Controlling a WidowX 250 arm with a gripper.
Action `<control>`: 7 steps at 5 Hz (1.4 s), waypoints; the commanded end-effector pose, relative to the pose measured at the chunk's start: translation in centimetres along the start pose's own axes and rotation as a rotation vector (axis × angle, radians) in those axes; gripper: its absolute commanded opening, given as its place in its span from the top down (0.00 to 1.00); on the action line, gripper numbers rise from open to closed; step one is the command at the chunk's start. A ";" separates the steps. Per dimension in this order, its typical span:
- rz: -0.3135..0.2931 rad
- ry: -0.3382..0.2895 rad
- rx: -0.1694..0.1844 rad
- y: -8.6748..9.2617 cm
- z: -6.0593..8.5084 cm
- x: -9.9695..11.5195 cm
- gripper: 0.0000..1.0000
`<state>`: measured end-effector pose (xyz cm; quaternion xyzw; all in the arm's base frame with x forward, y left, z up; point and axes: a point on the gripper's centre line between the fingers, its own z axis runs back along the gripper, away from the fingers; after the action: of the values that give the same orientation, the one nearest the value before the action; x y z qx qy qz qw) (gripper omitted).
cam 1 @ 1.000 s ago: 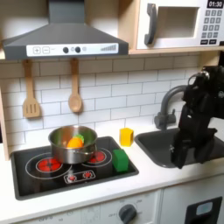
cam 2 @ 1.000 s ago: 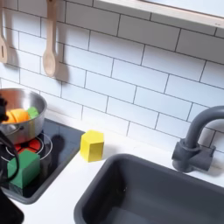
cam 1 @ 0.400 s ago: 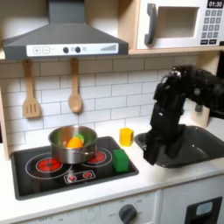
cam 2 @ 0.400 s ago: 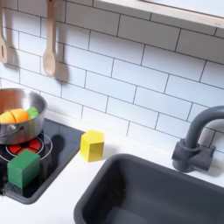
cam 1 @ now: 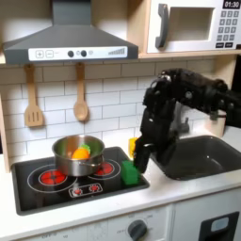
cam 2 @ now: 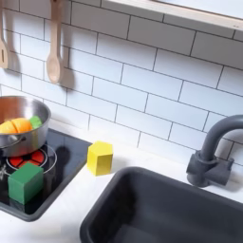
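Observation:
In the first exterior view my black gripper (cam 1: 141,162) hangs low at the stove's right edge, just right of and above a green block (cam 1: 128,172). A yellow block (cam 1: 133,145) peeks out from behind it. The fingers are dark and blurred, so I cannot tell how they stand. In the second exterior view the yellow block (cam 2: 100,157) stands on the white counter between the stove and the sink. There the green block (cam 2: 26,181) sits on the stove's corner. A metal pot (cam 1: 78,155) between the two burners holds orange and green pieces.
A black stove top (cam 1: 56,184) with red burners lies left of a dark sink (cam 2: 161,209) with a grey faucet (cam 2: 214,157). Two wooden utensils (cam 1: 80,99) hang on the tiled wall. A range hood and microwave (cam 1: 193,24) sit overhead.
The arm has swung left in the first exterior view, from over the sink to the stove's right edge beside the green block. The blocks and the pot have stayed put.

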<state>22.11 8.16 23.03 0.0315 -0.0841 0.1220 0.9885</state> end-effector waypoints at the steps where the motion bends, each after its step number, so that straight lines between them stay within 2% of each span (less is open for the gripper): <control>1: 0.028 -0.023 0.010 1.7 -0.5 3.7 0.00; 2: 0.016 -0.026 0.025 2.3 -1.1 5.4 0.00; 3: 0.024 -0.038 0.017 2.7 -1.5 7.5 0.00; 5: 0.022 -0.065 0.042 4.1 -1.4 11.4 0.00; 7: -0.009 -0.058 0.063 5.0 -2.2 13.3 0.00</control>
<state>34.07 16.26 23.17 0.0645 -0.1065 0.1177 0.9852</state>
